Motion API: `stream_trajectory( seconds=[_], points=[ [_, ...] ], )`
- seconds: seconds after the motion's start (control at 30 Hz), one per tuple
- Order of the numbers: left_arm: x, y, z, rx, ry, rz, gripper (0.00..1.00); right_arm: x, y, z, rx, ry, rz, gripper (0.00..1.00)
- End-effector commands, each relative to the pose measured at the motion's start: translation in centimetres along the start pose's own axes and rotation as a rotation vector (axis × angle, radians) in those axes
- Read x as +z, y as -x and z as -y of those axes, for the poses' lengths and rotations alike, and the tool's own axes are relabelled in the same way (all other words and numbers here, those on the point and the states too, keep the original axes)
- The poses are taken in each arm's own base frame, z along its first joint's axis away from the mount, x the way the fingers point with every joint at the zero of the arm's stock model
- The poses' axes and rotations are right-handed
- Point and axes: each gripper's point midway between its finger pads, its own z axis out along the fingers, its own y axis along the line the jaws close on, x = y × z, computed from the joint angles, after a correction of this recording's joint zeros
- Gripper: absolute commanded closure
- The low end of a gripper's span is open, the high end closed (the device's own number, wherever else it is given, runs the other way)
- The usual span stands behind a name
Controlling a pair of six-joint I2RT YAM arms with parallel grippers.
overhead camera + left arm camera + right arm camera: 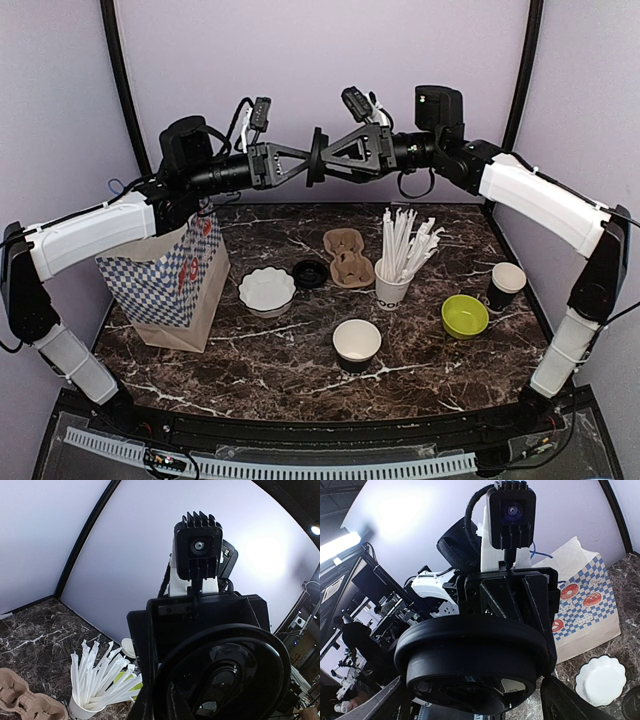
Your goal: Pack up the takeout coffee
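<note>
- Takeout coffee lid [317,155], black plastic, hangs on edge in mid-air well above the table [280,370], between the two grippers.
- The left gripper [306,165] is pinched tight on the lid's rim.
- The right gripper [332,157] has its fingers spread wide to either side of the disc (whether they touch it, I cannot tell).
- Likely slip: if the left fingers let go before the right ones bite, the lid drops toward the cup carrier [348,255] or the straws [405,240].
- A squeeze across the lid's full width could also bow the thin plastic and flick it free.
- One black cup [357,340] stands uncovered near the front, its white inside apparently empty.
- The second cup [507,283] stands uncovered at the right edge, white inside.
- A second lid [310,273] lies flat beside the carrier, whose sockets hold nothing.
- A white cup [392,288] holds the straws; the green bowl [465,315] and fluted white dish [267,288] look empty.
- The checked paper bag [165,285] stands upright at left, its mouth hidden by the arm.
</note>
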Motion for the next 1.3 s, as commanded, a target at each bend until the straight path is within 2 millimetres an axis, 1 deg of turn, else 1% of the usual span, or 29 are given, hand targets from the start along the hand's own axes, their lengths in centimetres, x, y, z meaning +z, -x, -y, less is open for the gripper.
stream_trajectory(
  seconds=[0.0, 0.13, 0.23, 0.3, 0.37, 0.4, 0.43, 0.47, 0.5, 0.53, 0.6, 0.63, 0.73, 0.83, 0.93, 1.03, 1.07, 1.1, 1.27],
  points=[
    [0.1, -0.2, 0.0, 0.026, 0.018, 0.000, 0.89, 0.0, 1.4, -1.1, -0.057, 0.020, 0.030, 0.10],
    [0.2, -0.4, -0.1, 0.029, 0.025, -0.004, 0.89, 0.1, 1.3, -0.6, -0.055, 0.000, 0.030, 0.14],
    [0.3, -0.5, -0.2, 0.028, 0.029, -0.008, 0.89, 0.1, 1.3, -0.7, -0.058, 0.004, 0.026, 0.19],
    [0.3, -0.7, -0.3, 0.027, 0.032, -0.013, 0.86, 0.0, 1.3, -0.7, -0.072, 0.001, 0.024, 0.22],
    [0.3, -0.7, -0.4, 0.029, 0.043, -0.016, 0.78, 0.0, 1.1, -0.5, -0.085, -0.017, 0.019, 0.23],
    [0.2, -0.5, -0.4, 0.041, 0.051, -0.015, 0.70, -0.1, 1.0, -0.5, -0.095, -0.028, 0.014, 0.24],
    [0.1, -0.7, -0.8, 0.037, 0.076, -0.020, 0.66, -0.2, 0.8, -0.2, -0.108, -0.045, 0.007, 0.24],
    [-0.2, -0.4, -0.6, 0.062, 0.087, -0.017, 0.56, -0.4, 0.5, 0.0, -0.127, -0.072, -0.005, 0.24],
    [-0.4, -0.6, -1.1, 0.077, 0.122, -0.026, 0.50, -0.7, 0.2, 0.3, -0.154, -0.112, -0.014, 0.24],
    [-0.9, -0.5, -1.2, 0.080, 0.157, -0.031, 0.47, -1.0, -0.3, 0.3, -0.193, -0.140, -0.034, 0.24],
    [-1.8, -0.7, -1.4, 0.115, 0.214, -0.050, 0.40, -1.9, -1.5, 1.0, -0.268, -0.227, -0.076, 0.24],
    [-2.1, -0.8, -1.6, 0.152, 0.236, -0.062, 0.38, -2.5, -2.2, 1.4, -0.302, -0.276, -0.100, 0.24],
    [-4.0, -1.7, -2.6, 0.187, 0.353, -0.112, 0.37, -4.2, -4.4, 2.7, -0.431, -0.411, -0.197, 0.25],
    [-5.5, -2.0, -3.2, 0.233, 0.433, -0.128, 0.37, -5.6, -7.1, 3.8, -0.509, -0.486, -0.332, 0.25],
    [-7.0, -2.0, -3.1, 0.260, 0.483, -0.115, 0.37, -6.3, -10.1, 4.2, -0.544, -0.485, -0.496, 0.26],
    [-7.8, -2.0, -3.0, 0.280, 0.504, -0.103, 0.37, -6.8, -13.4, 4.4, -0.548, -0.453, -0.662, 0.26],
    [-8.1, -1.9, -3.0, 0.285, 0.513, -0.098, 0.37, -7.1, -14.8, 4.5, -0.533, -0.443, -0.719, 0.26],
    [-8.3, -1.9, -3.0, 0.289, 0.517, -0.096, 0.37, -7.0, -15.8, 4.7, -0.532, -0.440, -0.765, 0.27],
    [-8.6, -1.8, -2.9, 0.301, 0.523, -0.091, 0.37, -6.8, -19.5, 6.1, -0.528, -0.469, -0.944, 0.29]
  ],
)
